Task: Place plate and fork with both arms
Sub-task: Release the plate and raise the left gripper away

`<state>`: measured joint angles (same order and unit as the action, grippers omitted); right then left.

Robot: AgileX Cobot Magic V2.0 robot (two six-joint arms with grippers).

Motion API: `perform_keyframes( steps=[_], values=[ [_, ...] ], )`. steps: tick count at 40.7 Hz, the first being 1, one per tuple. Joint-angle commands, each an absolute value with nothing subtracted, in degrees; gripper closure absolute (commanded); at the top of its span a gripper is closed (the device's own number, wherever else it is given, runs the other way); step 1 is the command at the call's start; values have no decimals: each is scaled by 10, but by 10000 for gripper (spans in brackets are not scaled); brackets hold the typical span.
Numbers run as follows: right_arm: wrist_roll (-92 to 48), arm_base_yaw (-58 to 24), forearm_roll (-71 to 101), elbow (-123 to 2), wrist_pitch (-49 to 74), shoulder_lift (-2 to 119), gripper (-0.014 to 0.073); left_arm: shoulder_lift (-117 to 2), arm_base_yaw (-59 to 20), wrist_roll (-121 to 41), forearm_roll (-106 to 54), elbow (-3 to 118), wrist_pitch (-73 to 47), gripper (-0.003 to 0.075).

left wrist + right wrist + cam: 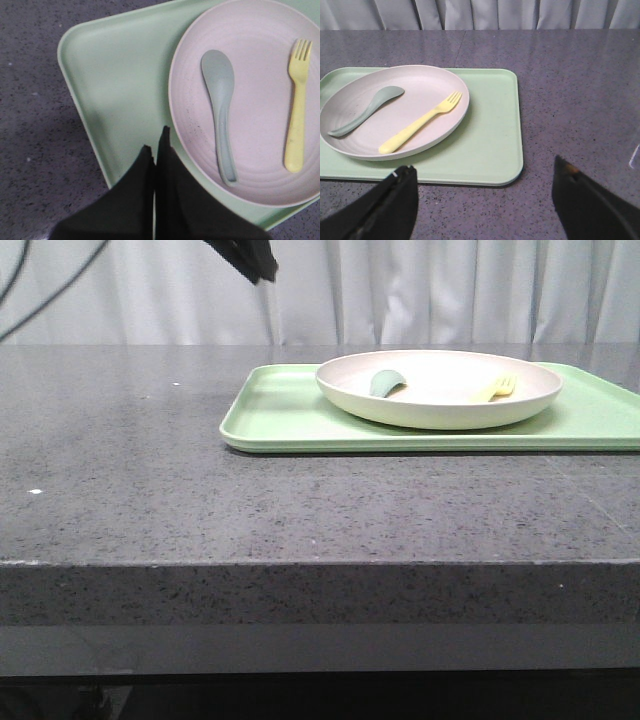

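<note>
The cream-white plate (440,390) lies on the light-green tray (290,420). The pale-yellow fork (497,389) lies inside the plate toward its right, next to a teal spoon (386,383). My left gripper (250,260) is high above the table at the top of the front view; in the left wrist view (156,139) it is shut and empty, over the tray beside the plate (260,110) and fork (297,105). My right gripper (485,172) is open and empty over bare table near the tray's corner, apart from the plate (395,112) and fork (420,122).
The tray (490,145) lies on a dark speckled stone table (120,470) with a thick front edge. A pale curtain (450,290) hangs behind. The spoon (220,105) lies parallel to the fork in the plate.
</note>
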<state>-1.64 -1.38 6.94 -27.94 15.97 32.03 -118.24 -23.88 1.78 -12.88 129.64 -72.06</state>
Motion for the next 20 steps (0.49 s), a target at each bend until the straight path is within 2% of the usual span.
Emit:
perform_keyframes(
  steps=[1, 10, 20],
  values=[
    [-19, -15, 69, -301, 111, 324, 14, -1097, -237, 13, -112, 1274, -672, 739],
    [-19, -15, 69, -301, 118, 324, 14, -962, -231, 13, -69, 1092, -564, 739],
    [-19, -15, 69, -301, 114, 324, 14, -747, -219, 0, -53, 756, -316, 739]
  ],
)
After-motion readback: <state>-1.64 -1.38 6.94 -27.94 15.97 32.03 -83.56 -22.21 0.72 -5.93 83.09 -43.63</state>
